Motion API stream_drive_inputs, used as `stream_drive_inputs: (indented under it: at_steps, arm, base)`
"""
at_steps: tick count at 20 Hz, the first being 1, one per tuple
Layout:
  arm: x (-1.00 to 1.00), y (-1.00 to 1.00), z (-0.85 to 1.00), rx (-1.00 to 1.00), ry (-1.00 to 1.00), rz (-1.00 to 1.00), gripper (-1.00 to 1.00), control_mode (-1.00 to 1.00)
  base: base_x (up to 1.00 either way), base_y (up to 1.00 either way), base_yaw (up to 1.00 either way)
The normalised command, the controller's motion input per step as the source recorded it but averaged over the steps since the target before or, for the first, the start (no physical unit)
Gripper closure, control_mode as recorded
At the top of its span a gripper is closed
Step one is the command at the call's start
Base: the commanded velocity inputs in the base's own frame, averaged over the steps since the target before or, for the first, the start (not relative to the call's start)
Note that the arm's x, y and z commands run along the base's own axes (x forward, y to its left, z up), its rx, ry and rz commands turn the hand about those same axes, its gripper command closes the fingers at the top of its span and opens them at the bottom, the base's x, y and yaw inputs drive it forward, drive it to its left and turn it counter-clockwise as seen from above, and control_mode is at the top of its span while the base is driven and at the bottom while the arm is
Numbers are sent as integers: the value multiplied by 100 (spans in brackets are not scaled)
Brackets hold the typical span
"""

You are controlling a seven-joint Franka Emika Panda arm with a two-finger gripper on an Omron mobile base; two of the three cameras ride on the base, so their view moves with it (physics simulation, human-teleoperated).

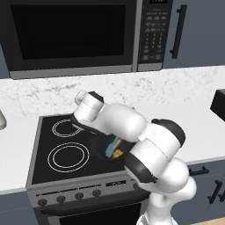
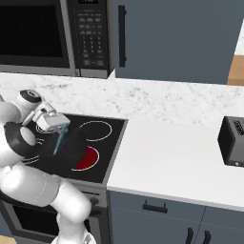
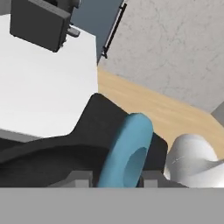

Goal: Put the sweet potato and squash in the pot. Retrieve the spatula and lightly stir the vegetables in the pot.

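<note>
The black pot (image 2: 76, 148) sits on the stove's front right burner, largely covered by my arm in the left base view. My gripper (image 2: 56, 126) hangs over the pot's left side, shut on the light-blue spatula (image 2: 60, 137), which slants down into the pot. From the left base camera the spatula (image 1: 115, 143) shows inside the pot (image 1: 99, 149) next to an orange vegetable lump (image 1: 117, 153). In the hand view the spatula (image 3: 129, 153) stands between the finger tips of the gripper (image 3: 116, 178), over the pot's black rim (image 3: 94, 127).
A burner glows red (image 2: 90, 159) beside the pot. Two unlit burner rings (image 1: 68, 157) lie on the stove's left half. A microwave (image 1: 70, 33) hangs above. A black toaster (image 2: 233, 140) stands on the white counter (image 2: 167, 157) to the right.
</note>
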Motion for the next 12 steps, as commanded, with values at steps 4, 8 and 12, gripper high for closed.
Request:
stream_drive_inputs:
  at_steps: [4,8,12]
  arm:
    - [40,-48,-11,-18,-20,-1,100,-100]
    - [16,-58,0,-26,-31,0,100,-100]
    - [2,-58,0,-22,-38,3,100,-100]
  base:
    - [0,0,0]
    - [0,0,0]
    - [0,0,0]
